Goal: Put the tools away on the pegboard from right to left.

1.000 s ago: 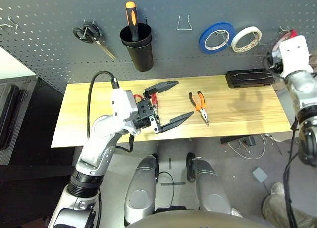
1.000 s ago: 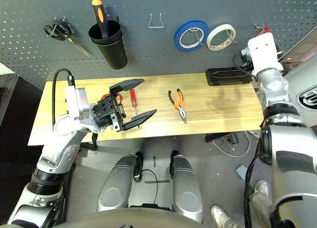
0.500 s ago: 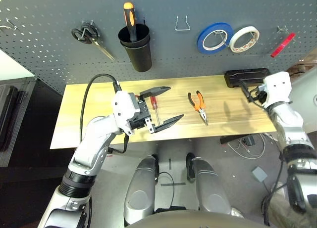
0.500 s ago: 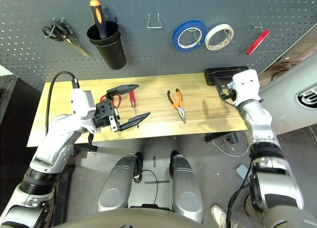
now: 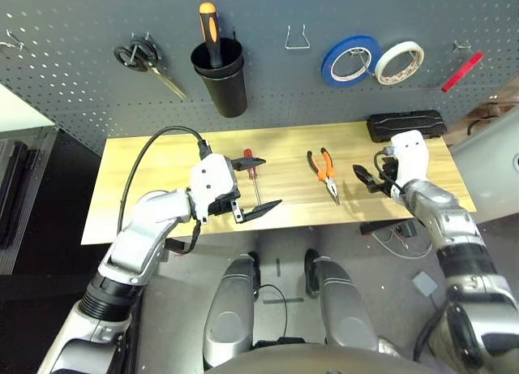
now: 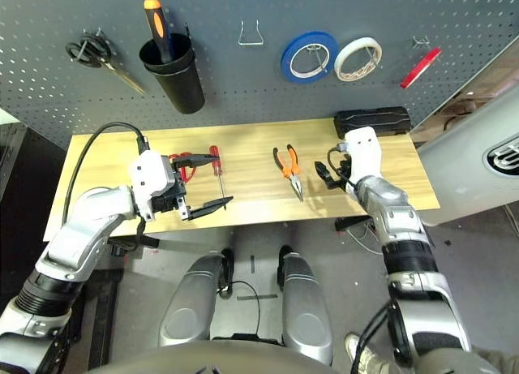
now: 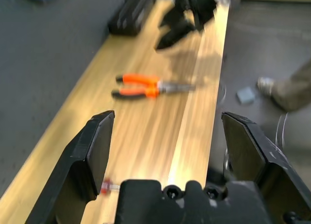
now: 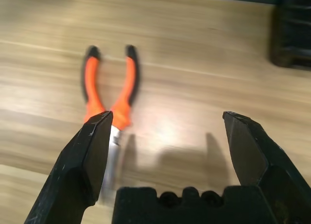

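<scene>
The thin red tape ring [image 5: 462,71] hangs on a hook at the right end of the pegboard [image 5: 81,49]. On the table [image 5: 154,159] lie the orange-and-black pliers [image 5: 324,173] and, to their left, the slim red-handled screwdriver [image 5: 253,173]. Red scissor handles [image 6: 185,168] peek out from behind my left gripper [image 5: 268,181], which hovers open over the screwdriver's tip end. My right gripper [image 5: 365,179] stands open just right of the pliers [image 8: 109,95], low over the wood and holding nothing.
On the pegboard hang black-handled scissors [image 5: 142,58], a black cup [image 5: 223,82] holding an orange-handled tool, a bare wire hook [image 5: 298,37], a blue tape roll [image 5: 353,60] and a white one [image 5: 400,62]. A black case [image 5: 405,125] lies at the table's back right. A person's leg [image 7: 291,83] stands on the floor to my right.
My right arm has come down from the pegboard's right end, leaving the red tape ring on its hook, to the table beside the pliers. My left gripper has sunk slightly toward the front edge.
</scene>
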